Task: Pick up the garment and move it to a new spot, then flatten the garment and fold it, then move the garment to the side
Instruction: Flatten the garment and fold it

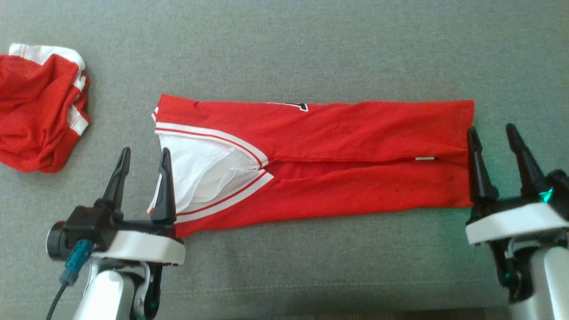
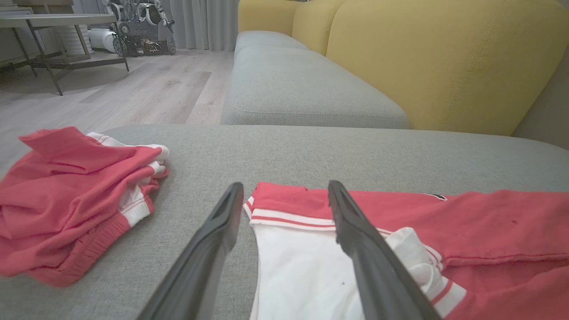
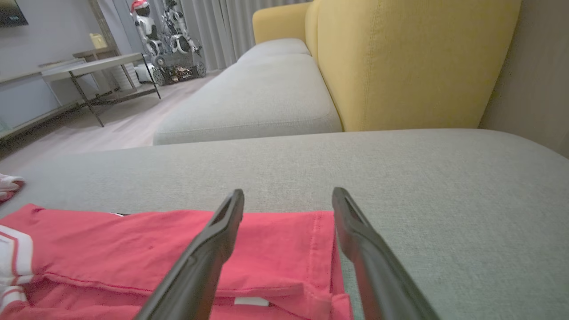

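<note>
Grey sofa cushion (image 1: 311, 44) lies under your work. Your left claw (image 1: 146, 152), spread and empty, straddles the collar edge of the folded garment (image 1: 355, 133); your right claw (image 1: 490, 129), spread and empty, straddles its hem edge. Past the garment's collar end, well apart, sits a crumpled red cloth (image 1: 35, 111).

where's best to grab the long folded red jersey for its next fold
Probably at its short ends: the jersey lies flat as a long strip. Take the hem edge from the right with the right gripper, and the collar end from the left with the left gripper.
</note>
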